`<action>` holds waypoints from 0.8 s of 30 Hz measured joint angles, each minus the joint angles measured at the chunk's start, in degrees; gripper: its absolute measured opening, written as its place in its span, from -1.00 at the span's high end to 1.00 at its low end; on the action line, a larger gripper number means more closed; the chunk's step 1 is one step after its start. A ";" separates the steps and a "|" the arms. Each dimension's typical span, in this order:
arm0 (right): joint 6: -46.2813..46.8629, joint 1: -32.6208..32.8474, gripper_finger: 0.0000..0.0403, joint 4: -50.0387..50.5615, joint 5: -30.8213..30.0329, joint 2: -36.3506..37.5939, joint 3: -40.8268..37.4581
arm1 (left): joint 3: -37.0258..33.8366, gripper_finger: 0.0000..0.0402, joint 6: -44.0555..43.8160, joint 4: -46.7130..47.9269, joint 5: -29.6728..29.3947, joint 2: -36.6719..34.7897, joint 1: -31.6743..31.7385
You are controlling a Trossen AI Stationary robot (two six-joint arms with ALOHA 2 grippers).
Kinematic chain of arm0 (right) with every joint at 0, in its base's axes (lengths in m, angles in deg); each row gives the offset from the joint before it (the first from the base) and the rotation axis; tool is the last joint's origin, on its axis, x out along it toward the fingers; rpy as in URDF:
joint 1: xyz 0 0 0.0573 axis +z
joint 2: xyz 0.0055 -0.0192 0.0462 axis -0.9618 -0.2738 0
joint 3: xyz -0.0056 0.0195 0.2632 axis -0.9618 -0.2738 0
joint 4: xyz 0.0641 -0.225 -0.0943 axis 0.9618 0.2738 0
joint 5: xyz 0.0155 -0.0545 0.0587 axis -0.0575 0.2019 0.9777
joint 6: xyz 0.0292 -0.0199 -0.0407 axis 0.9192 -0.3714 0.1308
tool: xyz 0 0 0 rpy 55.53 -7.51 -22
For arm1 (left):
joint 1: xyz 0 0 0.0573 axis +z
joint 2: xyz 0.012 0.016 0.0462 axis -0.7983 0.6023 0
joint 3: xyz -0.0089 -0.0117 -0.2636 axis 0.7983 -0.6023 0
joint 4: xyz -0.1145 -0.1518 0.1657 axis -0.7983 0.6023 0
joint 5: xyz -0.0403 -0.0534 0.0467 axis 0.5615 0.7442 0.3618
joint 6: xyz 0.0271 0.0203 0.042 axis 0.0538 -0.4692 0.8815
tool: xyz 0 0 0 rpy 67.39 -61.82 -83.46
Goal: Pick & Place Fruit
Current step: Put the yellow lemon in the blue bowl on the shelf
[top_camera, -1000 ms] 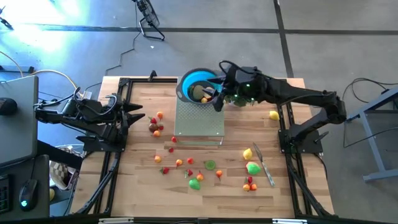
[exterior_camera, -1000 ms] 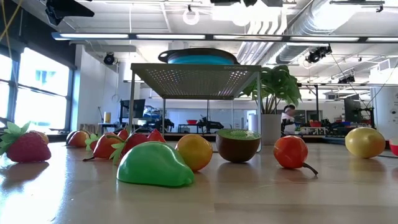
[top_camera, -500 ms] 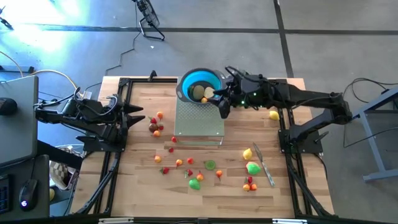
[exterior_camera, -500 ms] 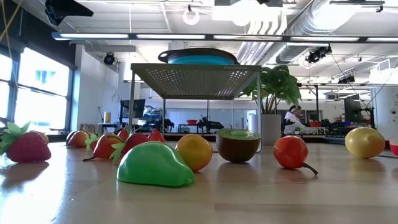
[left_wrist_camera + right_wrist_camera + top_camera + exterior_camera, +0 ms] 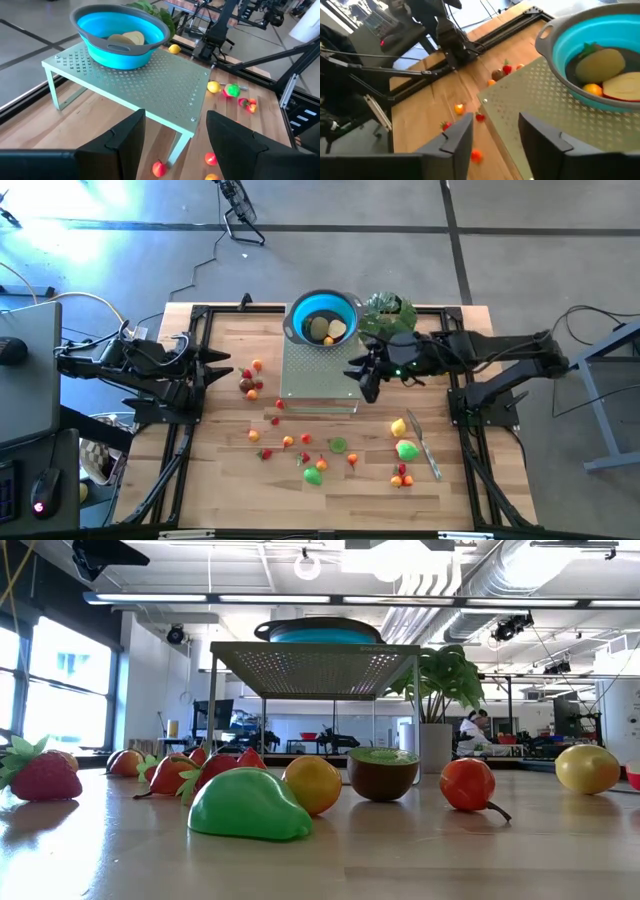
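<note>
The right tool [image 5: 366,372] hung empty, fingers partly open, at three o'clock of the rack [image 5: 320,370], seemingly free for another pick. Most fruit [image 5: 316,476] lay at six o'clock on the surface [image 5: 220,480]; some filled the bowl [image 5: 300,312]. The left tool [image 5: 215,370] waited wide at nine o'clock.

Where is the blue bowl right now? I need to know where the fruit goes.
In the high view the blue bowl sits on the far end of the perforated metal rack at the table's middle, the leafy plant just right of it; fruit already lies inside.

Blue bowl [image 5: 322,316]; pale green perforated rack [image 5: 320,370]; red, orange, yellow fruit [image 5: 300,442].
</note>
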 joint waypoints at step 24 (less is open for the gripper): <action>7.35 7.51 0.65 9.83 -3.25 7.25 -8.54 | 0.00 -0.02 -1.27 1.75 1.07 -0.02 0.01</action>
